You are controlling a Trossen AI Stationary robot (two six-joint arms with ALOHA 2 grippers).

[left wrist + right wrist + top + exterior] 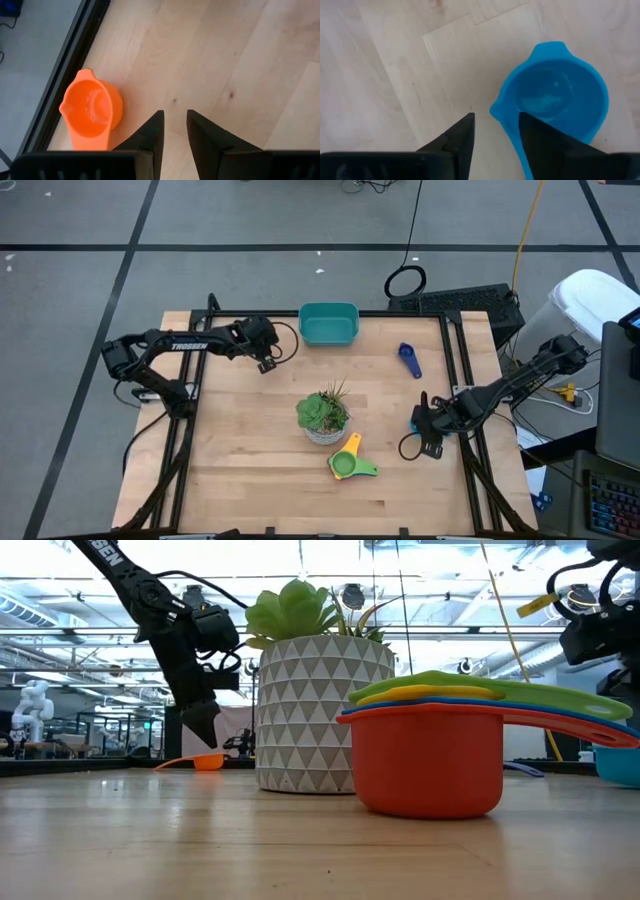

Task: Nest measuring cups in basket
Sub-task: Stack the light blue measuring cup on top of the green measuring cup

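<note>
Two dark arms work opposite edges of a wooden desk (250, 480), each poised over a stray measuring cup. The left end effector (174, 125) hangs above bare wood near the desk's far left edge, its two fingers parted by a narrow gap and grasping nothing; the orange cup (92, 110) sits upright just beside it, untouched, hard against the dark frame rail. The right end effector (495, 130) hovers at the desk's right edge, fingers likewise parted and empty, with the light-blue cup (555, 100) lying open side up just off one fingertip, likely lined up so the fingers can close on the cup's rim or handle.

The teal basket (329, 323) stands empty at the far edge of the desk, well apart from every cup. A dark-blue cup (409, 359) lies alone between basket and right arm. Near the front, a stack of cups (430, 760) is already nested (green on top, then yellow and blue, in a red one) just beside the potted succulent (323, 416), which stands mid-desk between stack and basket.

By this layout the nesting is partly done, though outside the basket; no cup is in it yet.
</note>
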